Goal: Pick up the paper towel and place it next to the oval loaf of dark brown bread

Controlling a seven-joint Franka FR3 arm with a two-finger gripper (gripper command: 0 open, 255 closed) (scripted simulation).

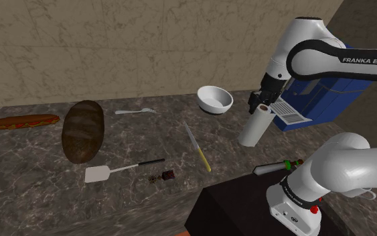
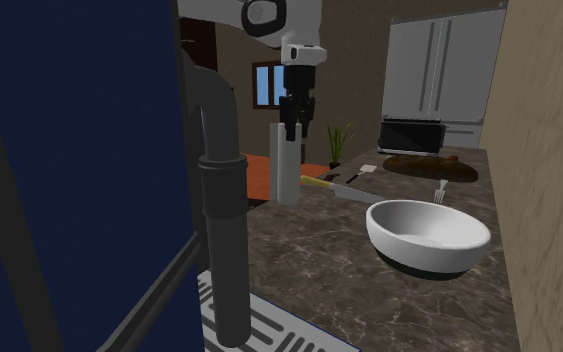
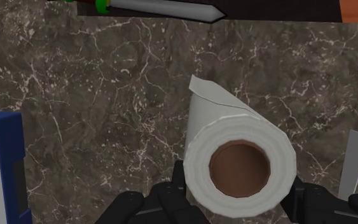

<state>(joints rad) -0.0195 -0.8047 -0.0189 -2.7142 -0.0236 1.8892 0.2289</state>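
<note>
Dark marbled desk [image 1: 39,167] runs under a tan wall. Near a blue machine [image 1: 327,94], the gripper [image 1: 262,104] clasps the top of the white paper towel [image 1: 254,129], a finger on each side. The dark brown loaf [image 1: 82,129] lies well apart toward the shoulder view's left, past a white bowl [image 1: 215,99] and a knife [image 1: 198,147]

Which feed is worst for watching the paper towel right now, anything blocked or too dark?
Second exterior view: dim, its left side blocked by the blue machine near the lens, yet the paper towel shows under the gripper. Shoulder view: evenly lit, bread plain. Wrist view: the paper towel's end close and clear.
</note>
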